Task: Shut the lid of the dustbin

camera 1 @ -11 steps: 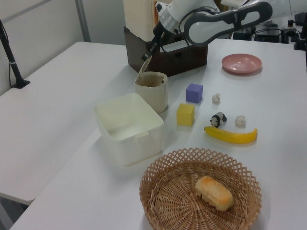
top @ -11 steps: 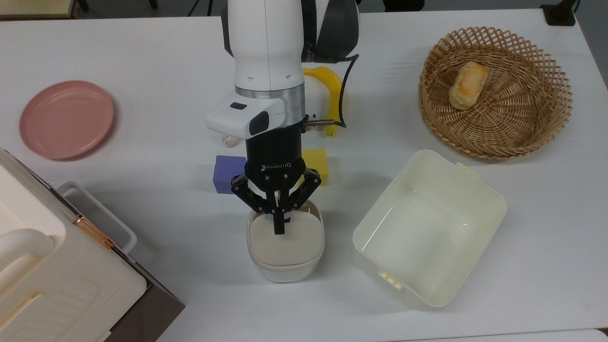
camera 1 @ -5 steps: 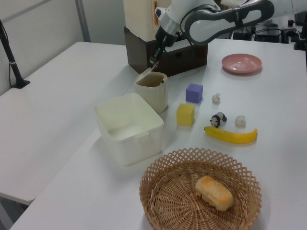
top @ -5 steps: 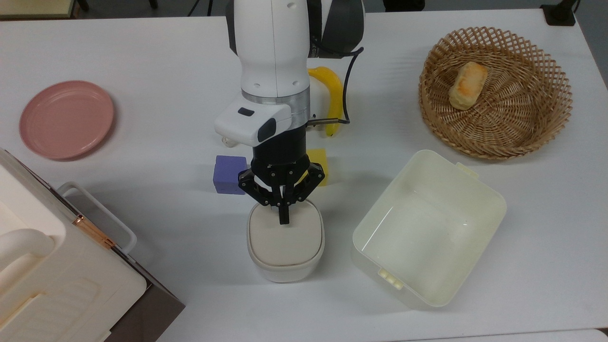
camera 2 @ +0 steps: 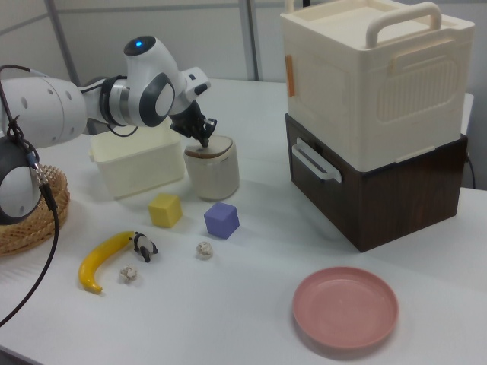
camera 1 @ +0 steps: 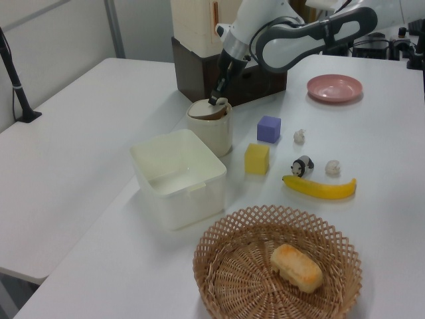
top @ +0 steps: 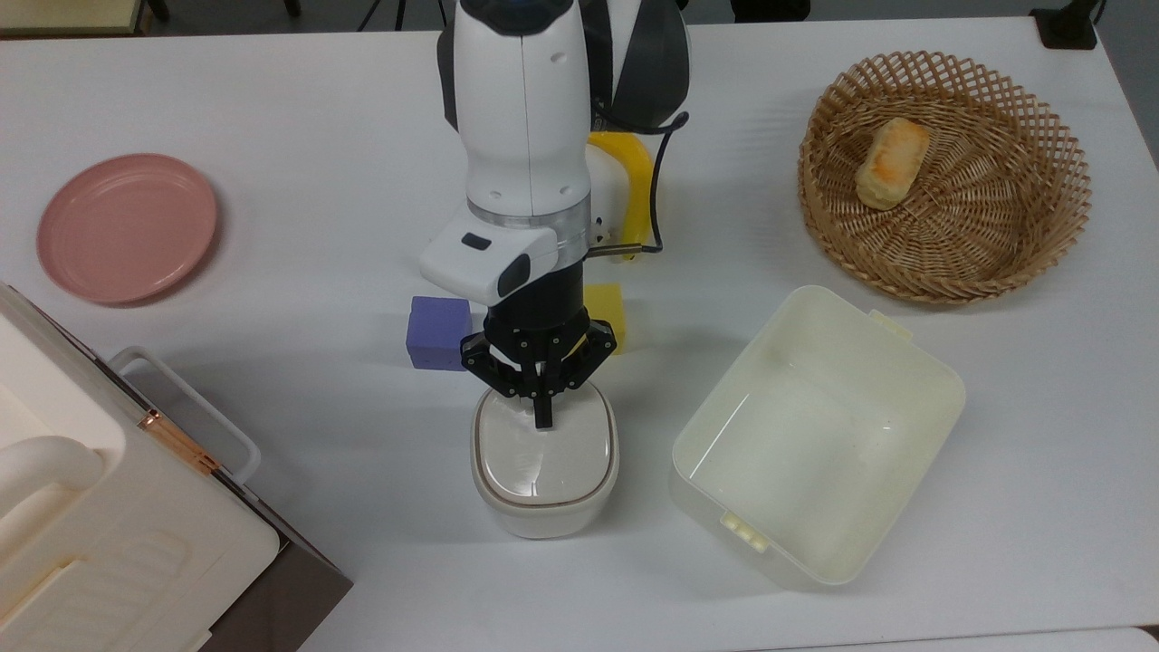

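Note:
The small cream dustbin (top: 543, 512) stands on the white table at the middle front of the top view. Its beige lid (top: 541, 457) lies almost flat on the bin's rim, with a thin dark line showing around its edge. My gripper (top: 543, 418) is shut, its tips pointing down onto the rear part of the lid. The left view has the gripper (camera 1: 215, 101) touching the lid (camera 1: 206, 112) on the dustbin (camera 1: 211, 133). From the right view the gripper (camera 2: 203, 141) rests on the lid (camera 2: 211, 149) of the dustbin (camera 2: 213, 175).
A large cream tub (top: 815, 453) sits just to the top view's right of the bin. A purple cube (top: 437, 330) and a yellow cube (top: 605, 303) lie behind it, beside my arm. A banana (top: 638, 163), wicker basket (top: 996, 240), pink plate (top: 127, 226) and big white case (top: 100, 543) surround them.
The lid has swung down from a steep tilt to nearly flat on the bin. My shut gripper has gone down with it, staying on the lid.

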`<state>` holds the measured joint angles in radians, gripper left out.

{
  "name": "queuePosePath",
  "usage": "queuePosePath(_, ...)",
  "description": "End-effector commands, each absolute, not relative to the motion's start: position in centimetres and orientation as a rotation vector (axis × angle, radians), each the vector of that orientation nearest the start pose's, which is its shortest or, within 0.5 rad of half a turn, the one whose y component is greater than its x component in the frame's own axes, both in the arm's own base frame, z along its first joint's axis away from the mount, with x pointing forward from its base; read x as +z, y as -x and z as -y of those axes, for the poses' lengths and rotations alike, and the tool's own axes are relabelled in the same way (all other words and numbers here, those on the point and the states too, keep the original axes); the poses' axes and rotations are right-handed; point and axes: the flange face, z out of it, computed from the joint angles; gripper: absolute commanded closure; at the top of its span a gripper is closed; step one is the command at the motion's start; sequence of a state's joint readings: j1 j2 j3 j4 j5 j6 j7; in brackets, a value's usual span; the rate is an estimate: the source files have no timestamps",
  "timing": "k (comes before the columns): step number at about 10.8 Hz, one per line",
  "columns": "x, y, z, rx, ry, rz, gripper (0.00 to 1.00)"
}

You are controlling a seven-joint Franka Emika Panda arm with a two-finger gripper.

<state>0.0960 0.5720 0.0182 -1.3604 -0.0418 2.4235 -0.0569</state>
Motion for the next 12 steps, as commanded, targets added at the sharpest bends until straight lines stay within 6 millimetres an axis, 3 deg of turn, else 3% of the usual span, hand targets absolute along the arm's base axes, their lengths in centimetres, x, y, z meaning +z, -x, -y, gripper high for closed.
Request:
queuePosePath(1, 42.0, -74.4, -9.4, -0.675, 3.057, 0.352, 1.00)
queuePosePath(4, 41.5, -74.5, -9.5, -0.666, 3.063, 0.361, 1.00)
queuePosePath(7, 43.4, -74.1, -9.3, -0.655, 3.060, 0.345, 1.00)
queuePosePath(12, 52.0, -70.6, -8.2, -0.573, 3.082, 0.329, 1.00)
